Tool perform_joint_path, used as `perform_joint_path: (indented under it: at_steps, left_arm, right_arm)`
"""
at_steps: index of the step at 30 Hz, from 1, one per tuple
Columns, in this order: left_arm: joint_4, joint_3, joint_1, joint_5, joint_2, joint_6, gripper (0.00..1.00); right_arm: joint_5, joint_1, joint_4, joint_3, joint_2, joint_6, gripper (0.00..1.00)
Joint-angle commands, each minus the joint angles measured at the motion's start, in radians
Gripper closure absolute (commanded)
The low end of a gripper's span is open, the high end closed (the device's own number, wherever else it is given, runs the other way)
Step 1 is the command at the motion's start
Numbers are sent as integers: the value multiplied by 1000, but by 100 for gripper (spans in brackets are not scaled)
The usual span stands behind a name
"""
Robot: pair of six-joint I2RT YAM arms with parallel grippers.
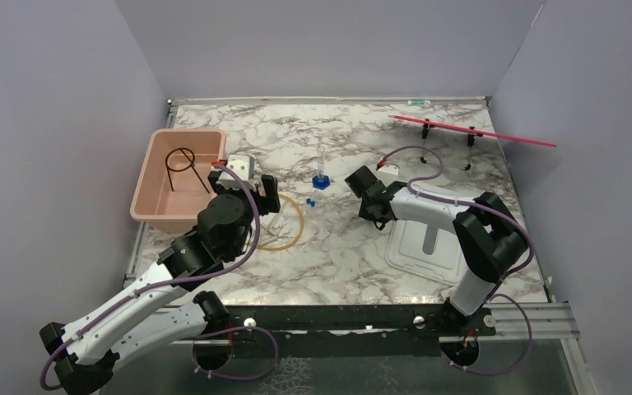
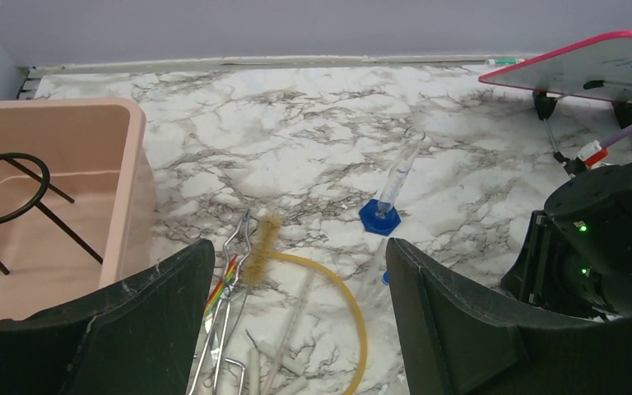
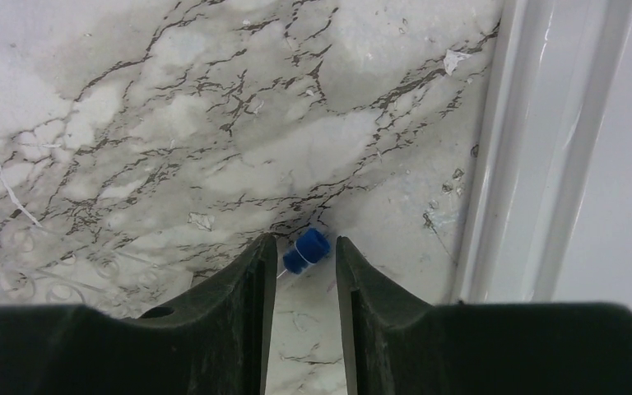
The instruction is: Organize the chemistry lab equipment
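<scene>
**A:** Where do we find the right gripper (image 3: 305, 244)?

**B:** Low over the marble table (image 3: 173, 99). Its fingers stand narrowly apart, and we see the cap of a blue-capped tube (image 3: 306, 252) lying between the tips. We cannot tell whether the pads press it.

**A:** And the left gripper (image 2: 298, 255)?

**B:** Spread wide, with nothing between its fingers. Under it we see the metal tongs (image 2: 222, 329), a tan-bristled brush (image 2: 262, 247) and the amber tubing loop (image 2: 352, 306), all lying on the marble just beside the pink tub (image 2: 132, 189).

**A:** What do we have in the tub?

**B:** The black wire ring (image 2: 41, 202), its three legs slanting across the tub's floor.

**A:** The blue-based vial (image 2: 381, 216)?

**B:** Standing on its base on the marble, between the two grippers in our overhead view. Two small blue caps (image 1: 310, 202) lie between it and the tubing loop.

**A:** What else do we see?

**B:** The white lid (image 1: 415, 259) lies flat under the right arm. A pink-edged board (image 1: 473, 130) stands on black feet at the far right of the table.
</scene>
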Motion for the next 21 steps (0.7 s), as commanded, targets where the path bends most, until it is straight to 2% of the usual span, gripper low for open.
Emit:
perform_joint_path:
  at_steps: [1,6,13,18,21]
  left_arm:
    - [-2,16,0,31,7,5,21]
    - [-1,16,0,43,22,7,21]
    - [-1,15,0,81,47,2,21]
    - [10,14,-1,168,82,-27,17]
    - [26,4,0,243,117,-95,14]
  right_arm:
    - [-24,-10,42,-21,35,19,64]
    - [-45,-14,76,-37,47,14,69]
    - [-37,-16,126,-67,1,-29,86]
    - [-37,-16,172,-96,-102,-85,89]
    - [-62,-16,187,-114,-178,-110,89]
